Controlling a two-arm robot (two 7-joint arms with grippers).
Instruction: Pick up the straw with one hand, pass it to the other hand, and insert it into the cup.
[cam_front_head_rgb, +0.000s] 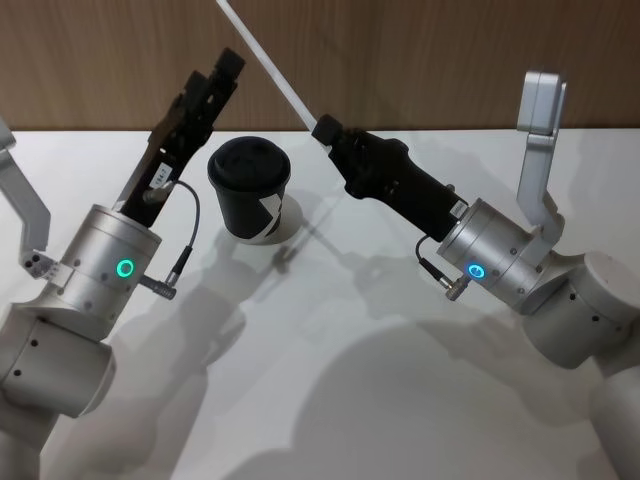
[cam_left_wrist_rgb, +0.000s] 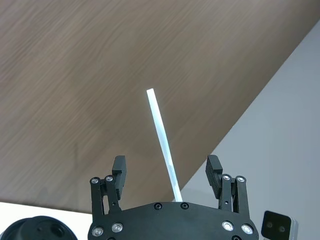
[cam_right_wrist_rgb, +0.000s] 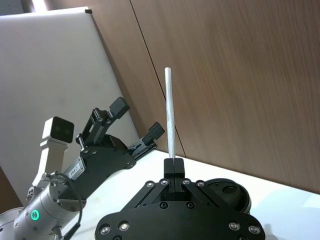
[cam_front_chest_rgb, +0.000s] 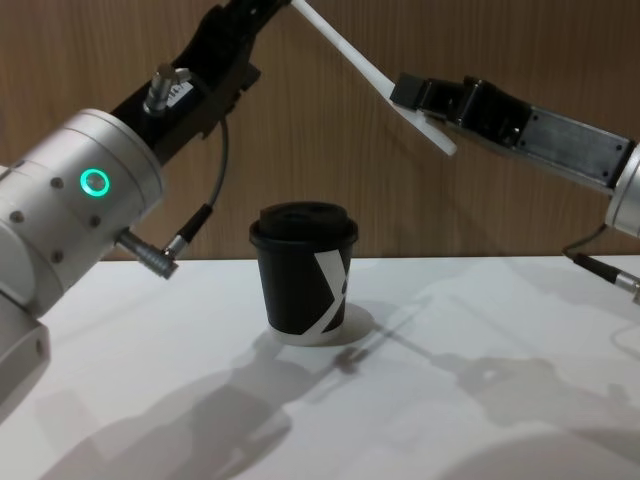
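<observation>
Closest to the chest camera, the left arm's round silver housing (cam_front_chest_rgb: 70, 210) shows a green ring light (cam_front_chest_rgb: 95, 182). The left gripper (cam_front_head_rgb: 214, 72) is raised, fingers spread wide and holding nothing; the chest view's top edge cuts off its tips. The right gripper (cam_front_head_rgb: 325, 128) pinches a white straw (cam_front_head_rgb: 270, 62) near its lower end, tilted in the air above the black lidded paper cup (cam_front_head_rgb: 250, 195) on the white table (cam_front_head_rgb: 350, 400). The head view's top edge crops the straw's upper end. The cup bears a white angular mark (cam_front_chest_rgb: 330, 290). A small label (cam_front_head_rgb: 160, 176) on the left gripper is too small to read.
</observation>
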